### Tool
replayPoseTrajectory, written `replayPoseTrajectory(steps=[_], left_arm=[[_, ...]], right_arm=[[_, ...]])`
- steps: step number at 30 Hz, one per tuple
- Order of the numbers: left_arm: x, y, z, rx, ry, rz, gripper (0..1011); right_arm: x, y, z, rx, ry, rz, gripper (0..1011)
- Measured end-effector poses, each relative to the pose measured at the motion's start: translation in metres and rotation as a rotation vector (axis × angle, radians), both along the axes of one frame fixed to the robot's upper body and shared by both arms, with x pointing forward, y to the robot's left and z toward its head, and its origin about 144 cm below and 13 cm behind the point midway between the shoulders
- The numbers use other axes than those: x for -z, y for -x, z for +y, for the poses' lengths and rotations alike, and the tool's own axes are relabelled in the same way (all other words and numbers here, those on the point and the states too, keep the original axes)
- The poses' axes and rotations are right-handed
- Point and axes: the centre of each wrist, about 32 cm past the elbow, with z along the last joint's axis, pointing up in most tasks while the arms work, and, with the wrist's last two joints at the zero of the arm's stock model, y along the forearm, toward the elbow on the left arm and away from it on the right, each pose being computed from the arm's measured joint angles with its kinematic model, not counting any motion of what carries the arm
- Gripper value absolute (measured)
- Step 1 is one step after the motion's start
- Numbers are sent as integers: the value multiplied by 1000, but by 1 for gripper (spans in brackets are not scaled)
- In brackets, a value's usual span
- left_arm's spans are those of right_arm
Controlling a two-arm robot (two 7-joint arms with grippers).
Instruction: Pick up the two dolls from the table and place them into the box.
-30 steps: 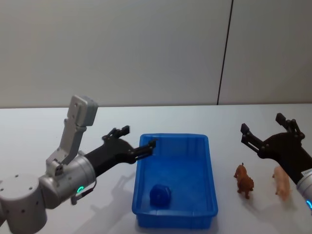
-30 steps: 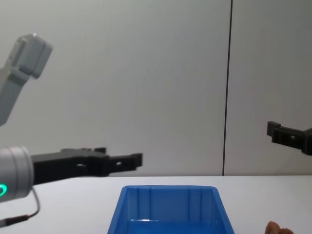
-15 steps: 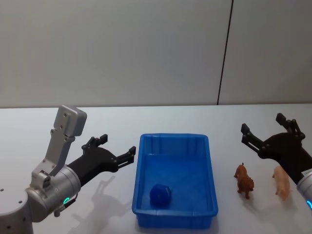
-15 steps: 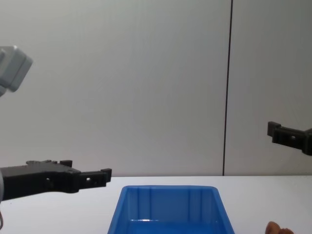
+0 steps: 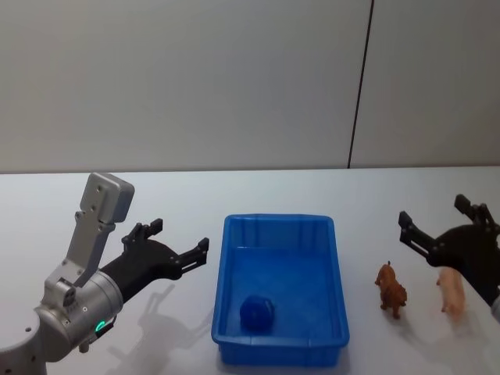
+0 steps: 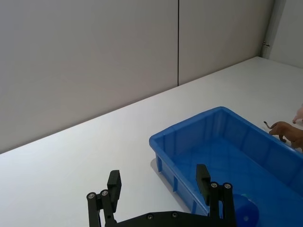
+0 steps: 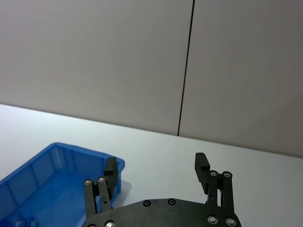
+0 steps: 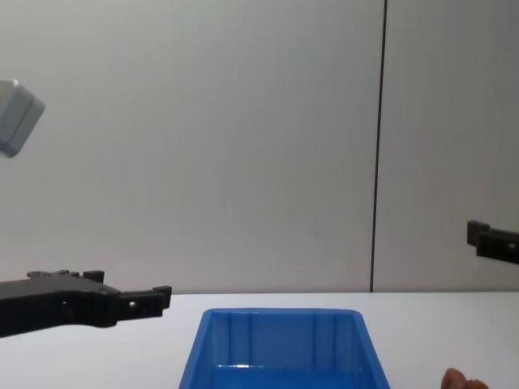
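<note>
Open right gripper (image 5: 433, 212) is held near brown animal figure (image 5: 391, 289); adjacent pink pig figure (image 5: 451, 291) could be grabbed instead. Open left gripper (image 5: 178, 236) is parked beside blue bin (image 5: 279, 219).

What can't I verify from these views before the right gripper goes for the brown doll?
Chest view: the brown doll is cut off by the bottom edge.
Chest view: the floor of the box is cut off by that same edge.
Left wrist view: the blue doll is partly hidden behind a finger of the left gripper.
Head view: the pink animal figure is partly covered by the right gripper.
</note>
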Motion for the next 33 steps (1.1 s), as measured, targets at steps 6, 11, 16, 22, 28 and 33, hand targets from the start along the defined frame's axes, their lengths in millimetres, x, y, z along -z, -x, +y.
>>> replayPoseTrajectory(steps=[6,11,16,22,28,33], left_arm=[[0,1,0,-6,-4,1,1001],[0,2,1,-10,-7,0,1001],[0,2,1,-11,-8,0,1001],[0,3,1,-13,-9,1,1001],[0,3,1,-14,-10,1,1001],[0,3,1,-15,-10,1,1001]], right_arm=[[-2,9,-5,-1,10,64,1001],[-1,15,-7,-5,17,121,1001],[1,22,-9,-5,27,186,1001],[6,28,-10,-2,42,253,1001],[11,29,-9,1,55,295,1001],[14,26,-7,0,66,312,1001]])
